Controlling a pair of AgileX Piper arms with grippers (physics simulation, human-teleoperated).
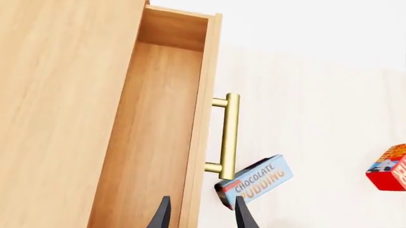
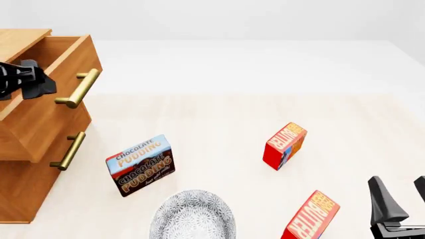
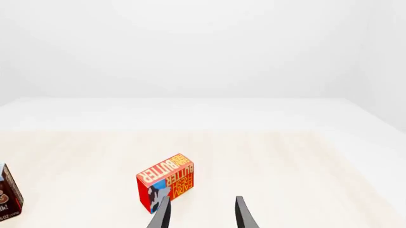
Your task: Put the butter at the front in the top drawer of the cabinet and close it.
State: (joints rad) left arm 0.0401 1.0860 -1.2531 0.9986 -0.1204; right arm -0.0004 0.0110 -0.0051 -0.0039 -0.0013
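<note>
Now the honey-brown wooden cabinet (image 2: 27,149) sits at nine o'clock, its deep top drawer (image 2: 56,94) pulled open. At five o'clock stands the small red butter carton (image 2: 311,216). Both the left gripper (image 1: 201,213) and right gripper (image 2: 398,199) are parted, holding nothing.

cabinet (image 2: 27,164) left, butter (image 2: 311,219) front-rt

Simulated tabletop: blank white backdrop, pale table (image 2: 219,124).
</note>
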